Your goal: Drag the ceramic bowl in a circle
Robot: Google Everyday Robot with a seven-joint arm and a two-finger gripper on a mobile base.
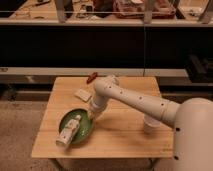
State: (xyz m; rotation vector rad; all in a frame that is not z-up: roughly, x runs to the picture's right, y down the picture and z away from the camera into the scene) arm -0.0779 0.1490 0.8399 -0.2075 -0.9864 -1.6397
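1. Wooden table, light planks, standing on a speckled floor.
2. Small red object at the table's back edge (what it is, I can't tell).
3. Pale flat block lying near the red object, toward the front.
4. Whitish bottle on its side at the front left, slanted, narrow end pointing back-right.
5. White cup upright on the right side, partly hidden.
6. Dark shelving behind the table, with clutter on top.
7. My gripper is low over the table, in front of the pale flat block, right of the whitish bottle.
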